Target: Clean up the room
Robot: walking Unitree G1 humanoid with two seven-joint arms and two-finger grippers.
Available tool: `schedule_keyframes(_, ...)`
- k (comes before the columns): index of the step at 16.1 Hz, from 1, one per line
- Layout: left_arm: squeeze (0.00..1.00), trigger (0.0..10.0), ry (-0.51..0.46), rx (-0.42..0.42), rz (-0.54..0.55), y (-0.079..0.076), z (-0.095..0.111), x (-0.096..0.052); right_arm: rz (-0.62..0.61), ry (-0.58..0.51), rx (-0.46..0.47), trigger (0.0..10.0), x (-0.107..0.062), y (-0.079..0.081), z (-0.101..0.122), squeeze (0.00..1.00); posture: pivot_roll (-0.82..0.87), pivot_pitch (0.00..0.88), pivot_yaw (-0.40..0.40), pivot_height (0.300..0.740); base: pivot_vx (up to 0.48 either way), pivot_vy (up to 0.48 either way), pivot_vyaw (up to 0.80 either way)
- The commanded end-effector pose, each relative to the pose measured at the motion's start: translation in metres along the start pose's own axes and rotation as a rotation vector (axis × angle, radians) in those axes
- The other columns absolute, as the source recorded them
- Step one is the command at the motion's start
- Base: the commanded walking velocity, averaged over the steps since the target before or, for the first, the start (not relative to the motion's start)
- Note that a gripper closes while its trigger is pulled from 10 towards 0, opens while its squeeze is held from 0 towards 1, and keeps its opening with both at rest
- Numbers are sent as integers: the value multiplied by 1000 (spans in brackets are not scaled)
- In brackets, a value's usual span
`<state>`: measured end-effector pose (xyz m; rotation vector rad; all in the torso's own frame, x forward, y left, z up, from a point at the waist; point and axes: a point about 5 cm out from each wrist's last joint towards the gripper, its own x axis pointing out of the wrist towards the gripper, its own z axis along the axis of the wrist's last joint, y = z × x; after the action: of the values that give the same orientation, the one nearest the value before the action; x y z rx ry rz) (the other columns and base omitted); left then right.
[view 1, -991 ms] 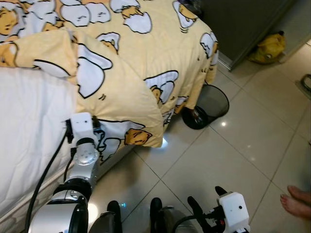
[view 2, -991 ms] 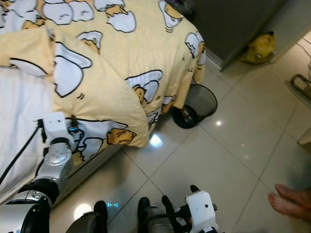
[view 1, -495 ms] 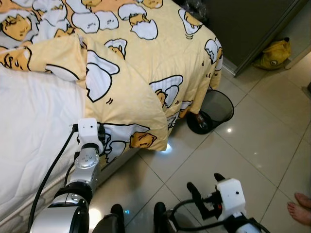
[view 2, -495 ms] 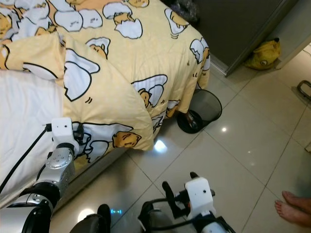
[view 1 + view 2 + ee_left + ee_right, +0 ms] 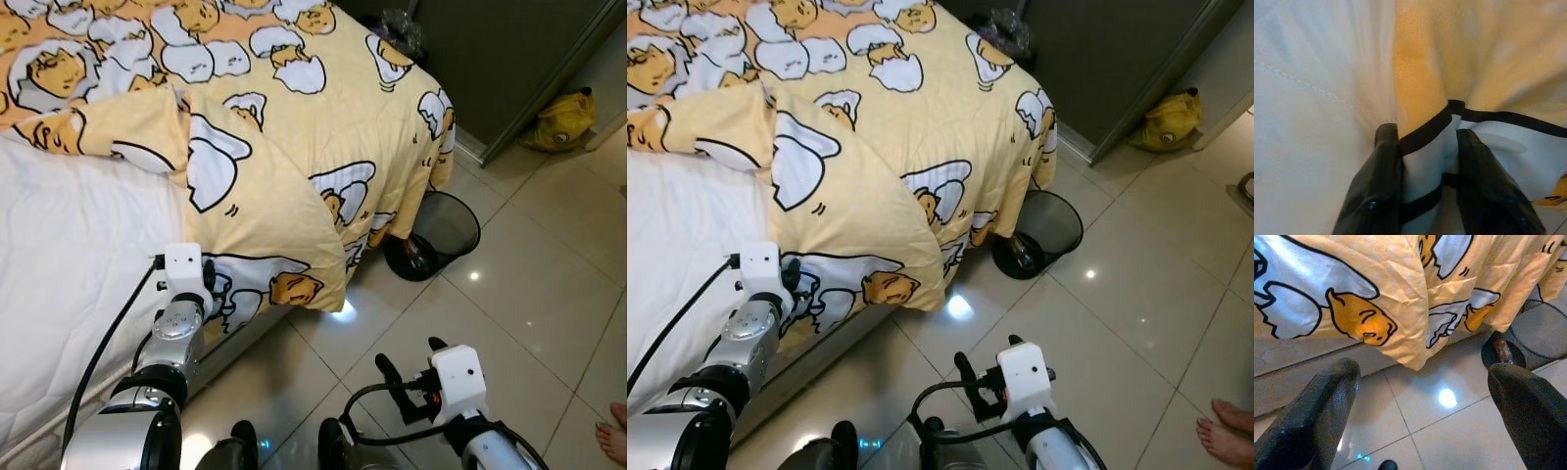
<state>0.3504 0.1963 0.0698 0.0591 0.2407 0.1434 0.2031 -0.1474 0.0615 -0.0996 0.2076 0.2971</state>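
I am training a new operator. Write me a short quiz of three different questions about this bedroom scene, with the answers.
1. True or false: the left gripper has the edge of the yellow blanket between its fingers.
2. What stands on the tiled floor beside the corner of the bed? A) a chair B) a black mesh bin C) a lamp
3. Fill in: the right gripper is ____ and holds nothing.

Key
1. True; the blanket edge lies in the gap between its fingers.
2. B, the black mesh bin.
3. Open; it hangs low over the floor.

The right pincer (image 5: 407,370) has moved sideways above the floor tiles (image 5: 529,294), fingers spread.
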Motion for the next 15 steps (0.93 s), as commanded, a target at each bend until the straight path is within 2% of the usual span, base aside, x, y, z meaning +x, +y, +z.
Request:
schedule_keyframes(1, 0, 0, 134, 32, -81, -17, -35, -12, -33, 21, -2, 10000, -5, -8, -6, 0, -144, 240, -132, 740, 0, 0, 0)
schedule_keyframes(3, 0, 0, 116, 38, -84, -18, -33, -12, -37, 16, -4, 10000, -3, -9, -5, 0, -138, 236, -126, 740, 0, 0, 0)
schedule_keyframes(6, 0, 0, 76, 11, -158, -29, -28, -12, -30, 10, -4, 10000, 2, -8, -6, 0, -126, 231, -119, 740, 0, 0, 0)
schedule_keyframes(10, 0, 0, 69, 65, -198, -38, -24, -11, -4, 8, -11, 10000, 11, -6, -6, 0, -101, 211, -119, 740, 0, 0, 0)
schedule_keyframes(11, 0, 10000, 80, 108, -201, -39, -24, -11, -3, 6, -13, 10000, 15, -7, -6, 0, -99, 201, -116, 740, 0, 0, 0)
schedule_keyframes(12, 0, 10000, 79, 155, -181, -38, -25, -11, -2, 2, -14, 10000, 18, -7, -5, 0, -95, 193, -111, 740, 0, 0, 0)
schedule_keyframes(15, 0, 10000, 56, 178, -186, -40, -23, -11, 8, -10, -16, 10000, 25, -6, -4, 0, -81, 170, -101, 740, 0, 0, 0)
